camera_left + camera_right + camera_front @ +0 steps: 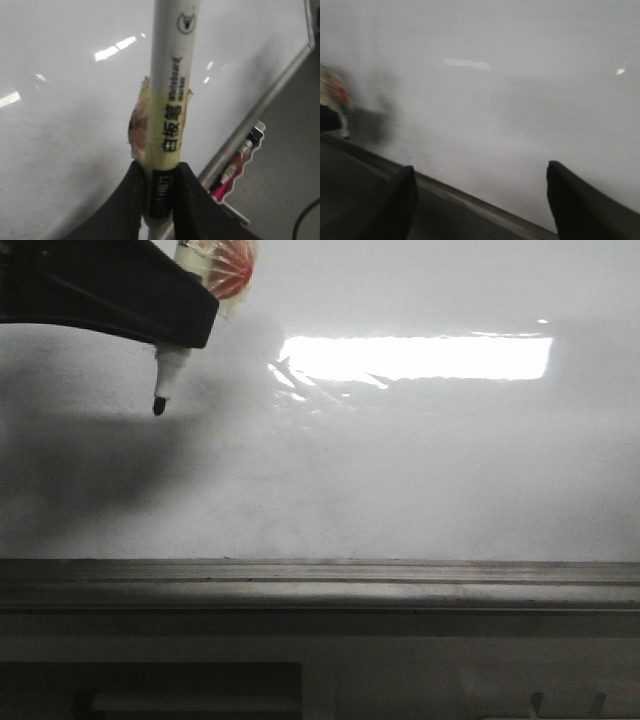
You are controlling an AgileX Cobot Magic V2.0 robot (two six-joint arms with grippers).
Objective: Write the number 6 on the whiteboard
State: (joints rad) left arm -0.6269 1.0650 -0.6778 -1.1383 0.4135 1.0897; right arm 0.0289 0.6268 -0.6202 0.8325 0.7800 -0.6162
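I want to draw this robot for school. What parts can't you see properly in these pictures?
- Left tool: front view cuts most of it off at the top edge.
- Marker tip: beyond the left wrist view's bottom edge; whether it touches the whiteboard cannot be told from the front.
- Marker in the right wrist view: a blur at the edge.
- Coloured items beside the board rail, left wrist view: too blurred to name.
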